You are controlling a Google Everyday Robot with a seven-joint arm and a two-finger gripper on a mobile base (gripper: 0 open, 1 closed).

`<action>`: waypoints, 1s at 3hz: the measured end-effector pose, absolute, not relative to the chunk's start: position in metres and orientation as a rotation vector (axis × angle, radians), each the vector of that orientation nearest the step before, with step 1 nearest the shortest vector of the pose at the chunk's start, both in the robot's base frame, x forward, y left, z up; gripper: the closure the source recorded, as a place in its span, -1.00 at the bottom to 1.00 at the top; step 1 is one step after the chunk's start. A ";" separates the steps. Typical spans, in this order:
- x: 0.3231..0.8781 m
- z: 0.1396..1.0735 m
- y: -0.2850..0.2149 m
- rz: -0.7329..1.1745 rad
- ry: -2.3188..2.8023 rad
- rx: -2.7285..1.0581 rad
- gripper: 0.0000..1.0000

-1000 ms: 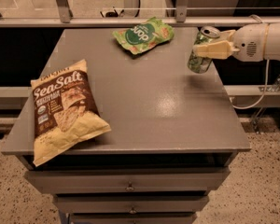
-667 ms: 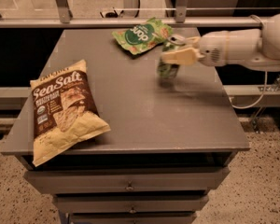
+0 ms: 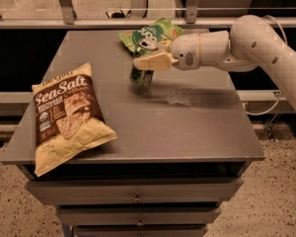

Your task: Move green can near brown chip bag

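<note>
The green can [image 3: 141, 77] is dark green and is held just above the grey table top [image 3: 177, 122], near the middle back. My gripper [image 3: 145, 62] reaches in from the right and is shut on the can's top part, its pale fingers [image 3: 153, 61] across it. The brown chip bag [image 3: 67, 116] with "Sea Salt" lettering and a yellow lower part lies flat at the table's front left, a good way left of the can.
A flat green snack bag [image 3: 150, 35] with a round logo lies at the back edge, just behind the can. My white arm [image 3: 256, 48] spans the right back of the table. Drawers [image 3: 138, 197] are below the front edge. A metal railing [image 3: 138, 21] runs behind.
My gripper has carried the green can leftward from the table's right back toward the middle, closer to the brown chip bag. The bags have not moved.
</note>
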State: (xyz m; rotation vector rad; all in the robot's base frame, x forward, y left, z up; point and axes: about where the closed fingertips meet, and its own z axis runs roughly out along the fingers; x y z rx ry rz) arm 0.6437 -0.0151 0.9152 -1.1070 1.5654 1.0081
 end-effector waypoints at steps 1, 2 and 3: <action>0.635 0.917 0.013 1.048 1.517 -1.191 0.78; 0.618 0.912 0.036 1.070 1.491 -1.300 0.16; 0.607 0.906 0.048 1.086 1.483 -1.357 -0.46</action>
